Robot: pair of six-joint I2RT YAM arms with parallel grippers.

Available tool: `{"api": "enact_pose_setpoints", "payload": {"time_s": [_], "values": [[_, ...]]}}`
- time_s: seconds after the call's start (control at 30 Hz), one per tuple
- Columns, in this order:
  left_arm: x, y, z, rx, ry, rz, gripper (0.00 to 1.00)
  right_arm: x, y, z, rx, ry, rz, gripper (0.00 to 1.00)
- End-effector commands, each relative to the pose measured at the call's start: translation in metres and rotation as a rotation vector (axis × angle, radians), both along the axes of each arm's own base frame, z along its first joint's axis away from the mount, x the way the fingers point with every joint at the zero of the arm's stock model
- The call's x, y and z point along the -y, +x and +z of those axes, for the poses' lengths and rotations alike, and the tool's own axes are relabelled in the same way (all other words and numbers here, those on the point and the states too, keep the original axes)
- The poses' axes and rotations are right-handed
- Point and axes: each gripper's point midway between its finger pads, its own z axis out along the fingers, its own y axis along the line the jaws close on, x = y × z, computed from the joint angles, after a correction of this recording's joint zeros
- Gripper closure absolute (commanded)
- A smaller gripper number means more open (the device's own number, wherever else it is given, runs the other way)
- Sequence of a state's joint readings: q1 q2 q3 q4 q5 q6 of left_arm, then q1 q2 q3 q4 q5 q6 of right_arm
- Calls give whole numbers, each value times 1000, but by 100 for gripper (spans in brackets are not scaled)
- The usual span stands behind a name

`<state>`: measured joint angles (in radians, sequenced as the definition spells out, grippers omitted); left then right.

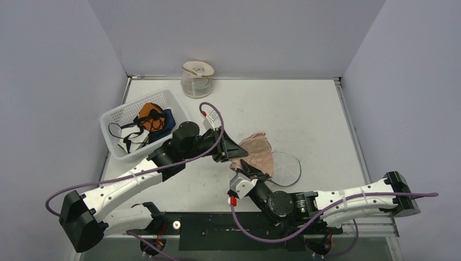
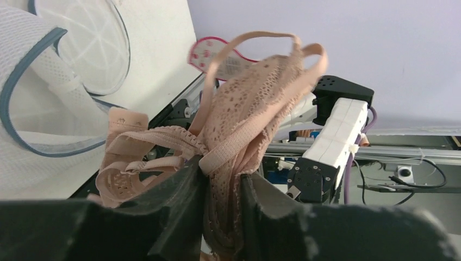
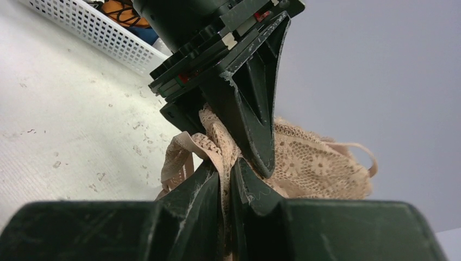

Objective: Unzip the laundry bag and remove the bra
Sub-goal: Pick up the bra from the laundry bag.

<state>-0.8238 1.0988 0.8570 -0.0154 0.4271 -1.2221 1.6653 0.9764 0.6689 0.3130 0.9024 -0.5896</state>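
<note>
- You are working over a white table [image 1: 304, 114] boxed in by plain grey walls on three sides.
- Your left gripper [image 2: 223, 174] is pinched tight on the beige lace bra [image 2: 255, 92], and your right gripper [image 3: 225, 171] is clamped on the same bunch of lace, the two sets of fingers almost touching.
- The bra hangs between them above the table, clear of the mesh laundry bag [image 1: 287, 167], which lies flat just to the right.
- By my reading the unzip and the pull-out are done; what is left is for one gripper to let go and for the bra to be set down.
- The back and right of the table are open. The white basket [image 1: 130, 104] crowds your left arm, and the lidded clear tub [image 1: 197, 79] stands at the back edge.
</note>
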Motion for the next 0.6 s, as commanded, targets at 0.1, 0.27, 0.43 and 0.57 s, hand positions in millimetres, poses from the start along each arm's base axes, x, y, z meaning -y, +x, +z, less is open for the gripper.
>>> {"api": "enact_pose_setpoints", "payload": {"time_s": [0.1,0.27,0.43,0.57], "values": [[7,-2,27,55,-99,-28,100,-5,-6,2,-26,44,15,92],[1,2,31,68,-108,2,100,-9,-13,5,-83,65,62,37],[-13,16,37,85,-120,70,100,-19,-28,22,-186,141,163,9],[-30,33,41,109,-107,147,100,-29,-50,60,-279,289,321,10]]}}
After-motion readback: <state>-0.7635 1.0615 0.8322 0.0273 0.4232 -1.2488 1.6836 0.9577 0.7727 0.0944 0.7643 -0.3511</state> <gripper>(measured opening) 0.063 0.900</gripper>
